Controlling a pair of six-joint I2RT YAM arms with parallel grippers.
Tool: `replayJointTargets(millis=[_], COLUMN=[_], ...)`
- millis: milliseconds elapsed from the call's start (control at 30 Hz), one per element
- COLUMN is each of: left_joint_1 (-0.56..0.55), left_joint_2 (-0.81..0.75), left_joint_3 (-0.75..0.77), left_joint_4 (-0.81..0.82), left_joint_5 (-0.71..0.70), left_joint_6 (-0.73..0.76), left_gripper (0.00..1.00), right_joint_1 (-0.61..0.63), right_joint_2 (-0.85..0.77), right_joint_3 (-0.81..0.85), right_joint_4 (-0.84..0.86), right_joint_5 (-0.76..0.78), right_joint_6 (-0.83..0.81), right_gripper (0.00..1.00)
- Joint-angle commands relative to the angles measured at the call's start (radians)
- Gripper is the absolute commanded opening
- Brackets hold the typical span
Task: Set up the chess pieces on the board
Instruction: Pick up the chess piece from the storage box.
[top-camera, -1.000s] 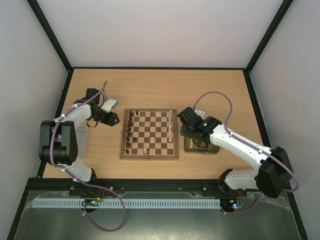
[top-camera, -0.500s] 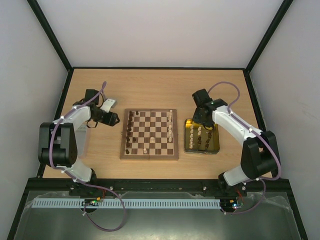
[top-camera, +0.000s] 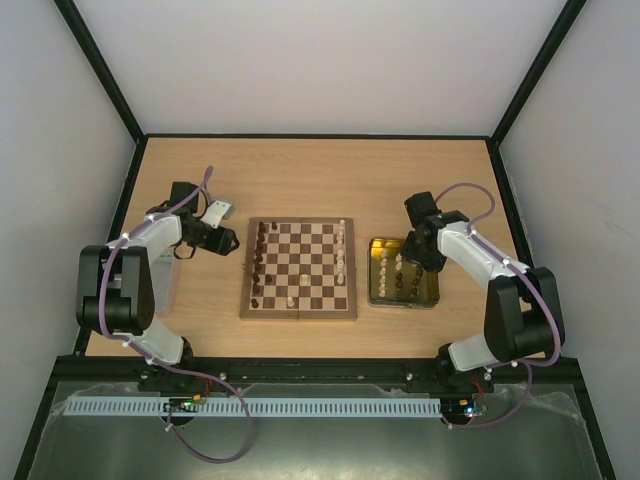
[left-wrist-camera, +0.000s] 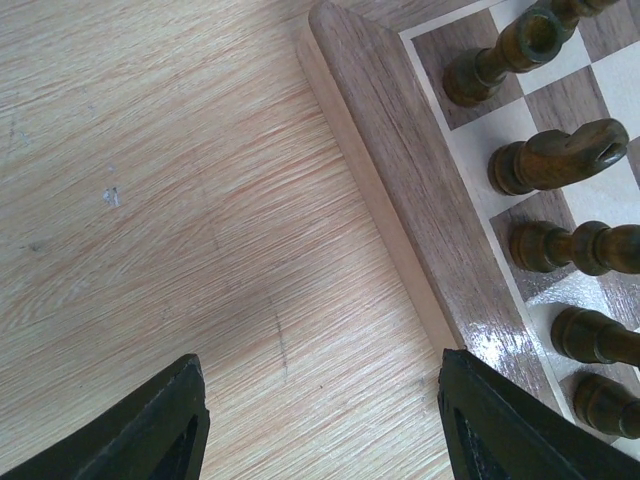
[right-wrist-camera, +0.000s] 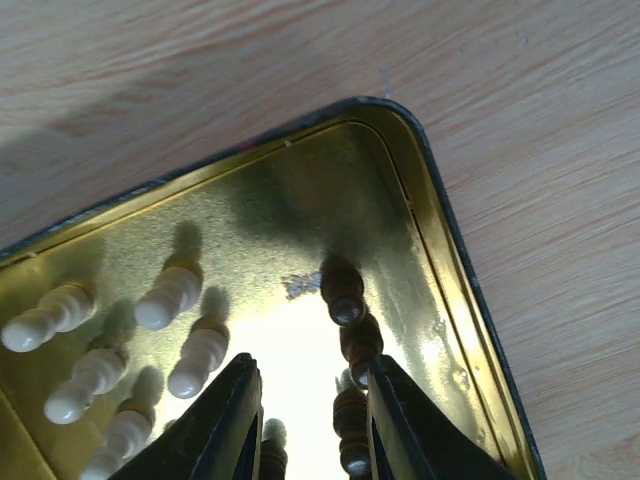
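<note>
The board (top-camera: 298, 268) lies mid-table with dark pieces (top-camera: 259, 262) down its left files and pale pieces (top-camera: 341, 256) on the right file. My left gripper (top-camera: 232, 240) is open and empty over bare table beside the board's left rim (left-wrist-camera: 400, 170); dark pieces (left-wrist-camera: 555, 160) stand just past it. My right gripper (top-camera: 412, 252) is open above the yellow tray (top-camera: 376, 296). In the right wrist view its fingers (right-wrist-camera: 225, 420) hang over upright dark pieces (right-wrist-camera: 345, 295) and pale pieces (right-wrist-camera: 170, 295) in the tray (right-wrist-camera: 440, 230), gripping none.
A small white plate is mounted on the left gripper. Black frame rails run along the table's edges. Cables loop over both arms. Wood table shows on all sides of the board and tray.
My right arm has swung right and back from the board's right edge to above the tray's right side. The left arm has hardly moved.
</note>
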Motion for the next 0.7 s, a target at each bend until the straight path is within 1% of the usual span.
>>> replayJointTargets(millis=[0, 367, 667], left_joint_1=[0.004, 0.004, 0.004], left_joint_2=[-0.025, -0.032, -0.025], left_joint_3=[-0.001, -0.008, -0.006], left_joint_4=[-0.005, -0.005, -0.004], left_joint_5=[0.018, 0.011, 0.014], left_joint_6=[-0.007, -0.007, -0.005], left_gripper=[0.64, 0.64, 0.64], right_joint_1=[-0.017, -0.031, -0.053], right_joint_2=[-0.036, -0.011, -0.005], right_joint_3=[-0.032, -0.036, -0.050], right_joint_4=[0.014, 0.024, 0.042], right_joint_5=[0.005, 0.004, 0.006], right_joint_6=[-0.008, 0.001, 0.011], right_gripper=[0.29, 0.30, 0.28])
